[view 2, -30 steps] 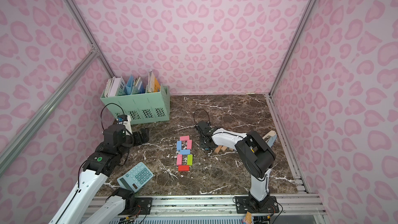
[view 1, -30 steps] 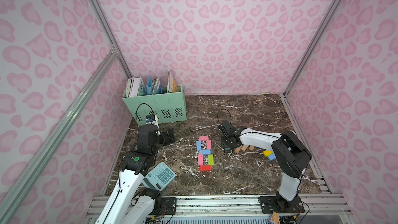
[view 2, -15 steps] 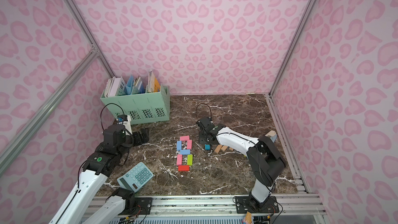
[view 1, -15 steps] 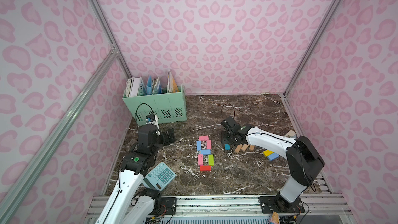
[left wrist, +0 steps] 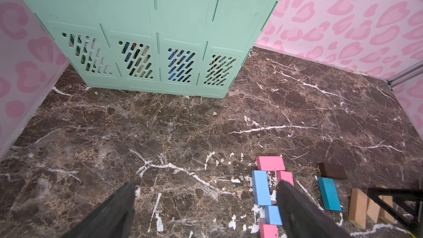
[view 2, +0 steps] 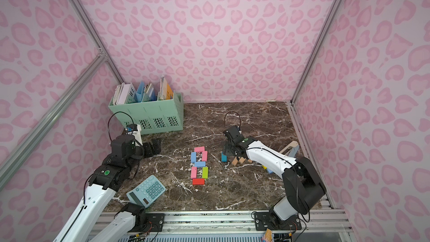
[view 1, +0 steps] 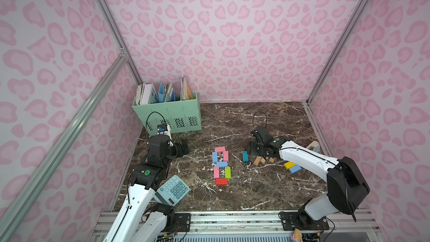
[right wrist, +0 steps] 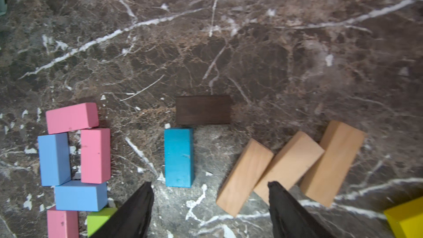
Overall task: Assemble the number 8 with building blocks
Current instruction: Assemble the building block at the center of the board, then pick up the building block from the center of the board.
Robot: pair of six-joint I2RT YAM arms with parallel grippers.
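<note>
Dark brown block (right wrist: 98,217) sits half hidden behind right end effector (right wrist: 209,184), parted and empty like left end effector (left wrist: 207,183)

Seven flat blks (view 1: 221,164) form 8, spares (view 1: 245,156) beside.

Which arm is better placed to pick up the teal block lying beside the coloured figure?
The right, probably. The right pincer hangs open right by the teal block, holding nothing. The left pincer is open too, but sits farther off, beyond the block figure, near the green file box.
</note>
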